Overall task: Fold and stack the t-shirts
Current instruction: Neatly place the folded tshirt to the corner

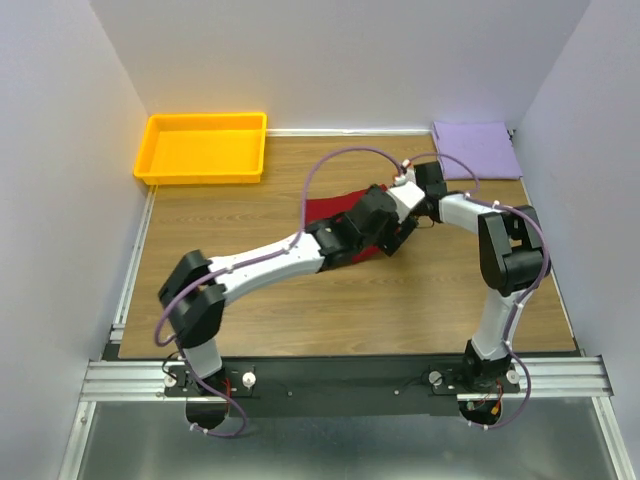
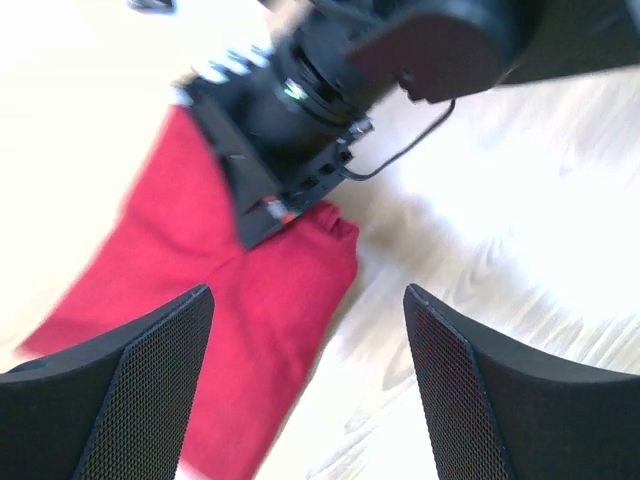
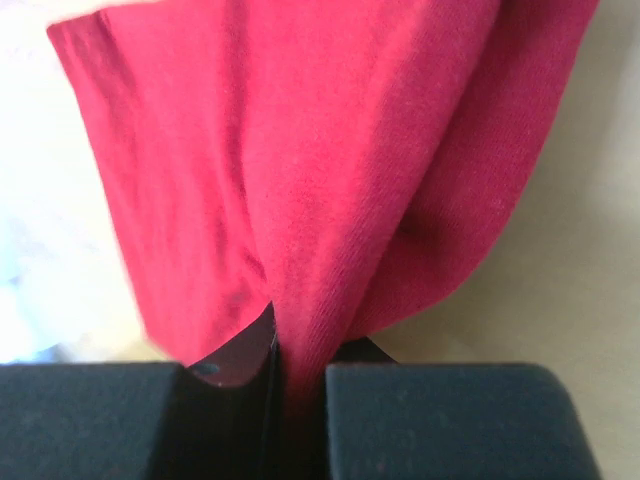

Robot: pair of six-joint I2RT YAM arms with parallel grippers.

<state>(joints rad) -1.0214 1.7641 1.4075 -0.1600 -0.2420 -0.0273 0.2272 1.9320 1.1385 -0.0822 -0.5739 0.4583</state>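
My right fingers [image 3: 450,420] are pinching just a thin fold of the red shirt [image 3: 300,150] mid-frame, with the left fingers [image 2: 130,390] spread above its edge, so I reckon a quick tug slips it free.

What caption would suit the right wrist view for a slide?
Right gripper shut on a fold of the red t-shirt, wooden table behind it.

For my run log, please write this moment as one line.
right gripper: shut on red t-shirt | left gripper: open above it | lavender t-shirt: folded, far right corner | stacked: not yet
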